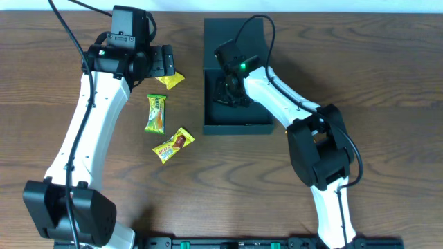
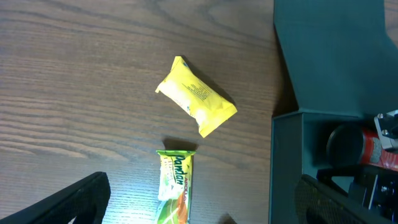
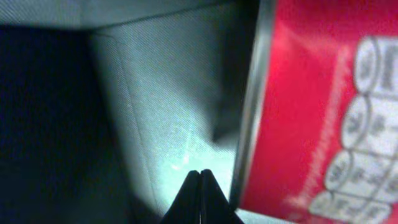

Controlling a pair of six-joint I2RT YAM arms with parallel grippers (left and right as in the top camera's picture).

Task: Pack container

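Container (image 1: 235, 127), dark teal, lid open, on tabletop (image 1: 346, 41), right tool (image 3: 200, 180) inside, closed empty beside red chip can (image 3: 311, 112). Left tool (image 2: 208, 202) spread open, yellow packet (image 2: 196, 104) lying diagonally just ahead, container to its right.

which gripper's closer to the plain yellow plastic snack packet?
Left. The left gripper hovers open right by the plain yellow plastic snack packet; the right gripper is farther off, inside the dark teal-green cardboard container.
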